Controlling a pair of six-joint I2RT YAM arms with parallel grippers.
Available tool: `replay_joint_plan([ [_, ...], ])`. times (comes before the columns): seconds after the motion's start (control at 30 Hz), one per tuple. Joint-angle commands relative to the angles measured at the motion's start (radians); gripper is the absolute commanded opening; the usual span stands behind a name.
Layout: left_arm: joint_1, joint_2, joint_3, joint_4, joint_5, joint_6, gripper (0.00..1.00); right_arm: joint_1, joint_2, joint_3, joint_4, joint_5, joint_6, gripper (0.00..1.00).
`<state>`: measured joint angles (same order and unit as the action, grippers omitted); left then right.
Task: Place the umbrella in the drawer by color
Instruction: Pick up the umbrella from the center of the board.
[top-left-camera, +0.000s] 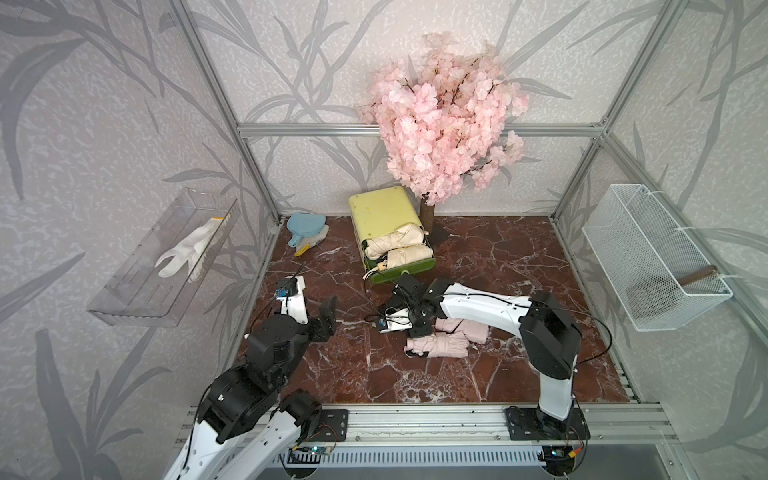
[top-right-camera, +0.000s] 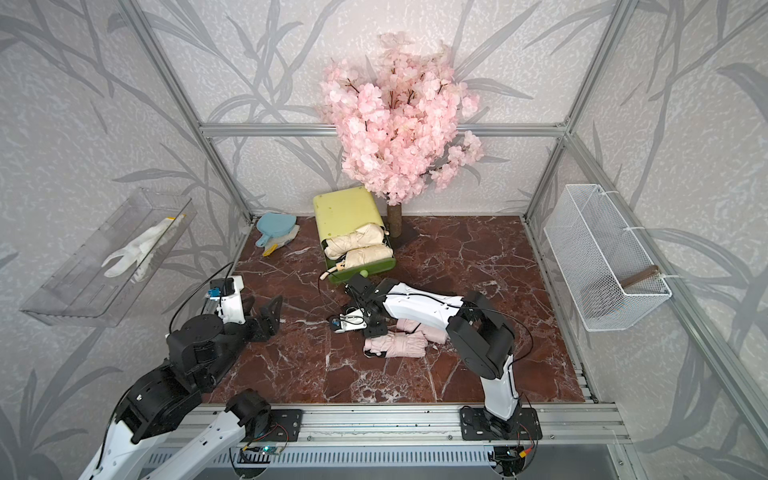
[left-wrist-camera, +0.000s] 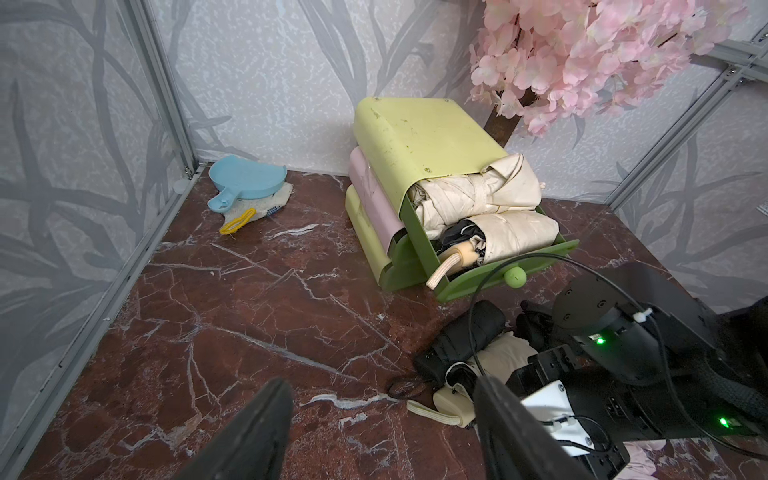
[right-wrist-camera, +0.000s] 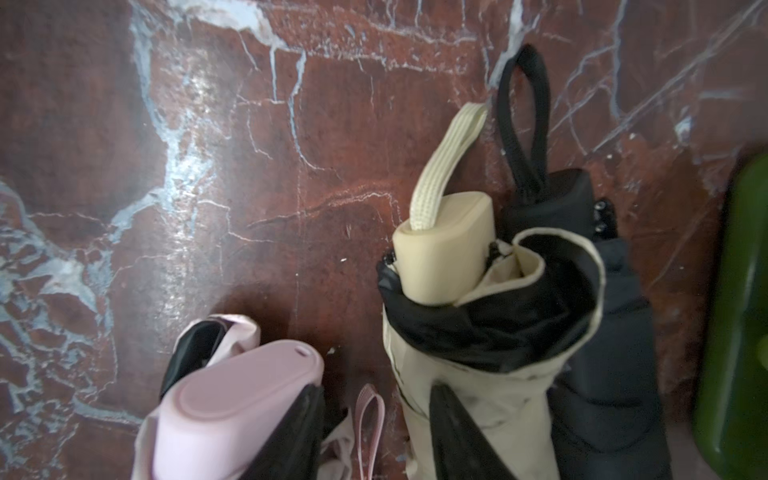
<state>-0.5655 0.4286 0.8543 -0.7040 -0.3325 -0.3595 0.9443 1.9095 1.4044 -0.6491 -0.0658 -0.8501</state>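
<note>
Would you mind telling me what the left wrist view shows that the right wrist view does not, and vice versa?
Only the left wrist view shows the two cream umbrellas in the open green drawer, the blue dish and the blossom tree. Only the right wrist view shows the pink umbrella's handle. Both show the loose cream umbrella lying beside the black umbrella on the marble table.
</note>
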Motion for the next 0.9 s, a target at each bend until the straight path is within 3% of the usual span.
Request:
replay_joint_plan([
  [0.0,0.003,-0.024,-0.009,-0.004,-0.024,-0.004,0.73,0.005,-0.089,-0.017,0.001,0.054,-0.012,0.48],
  [0.13,0.003,-0.019,-0.011,-0.002,-0.018,-0.002,0.73,0.002,-0.095,-0.062,0.08,0.126,-0.047,0.55],
  [0.37,0.004,-0.024,-0.013,-0.003,-0.024,-0.002,0.74,-0.019,0.028,0.014,0.055,0.147,-0.055,0.59],
  [0.53,0.003,-0.022,-0.014,-0.005,-0.017,-0.002,0.74,-0.026,0.086,0.075,-0.002,0.145,-0.063,0.59],
  [0.87,0.003,-0.026,-0.016,-0.003,-0.014,-0.006,0.74,-0.027,0.14,0.001,0.069,0.158,-0.096,0.62],
])
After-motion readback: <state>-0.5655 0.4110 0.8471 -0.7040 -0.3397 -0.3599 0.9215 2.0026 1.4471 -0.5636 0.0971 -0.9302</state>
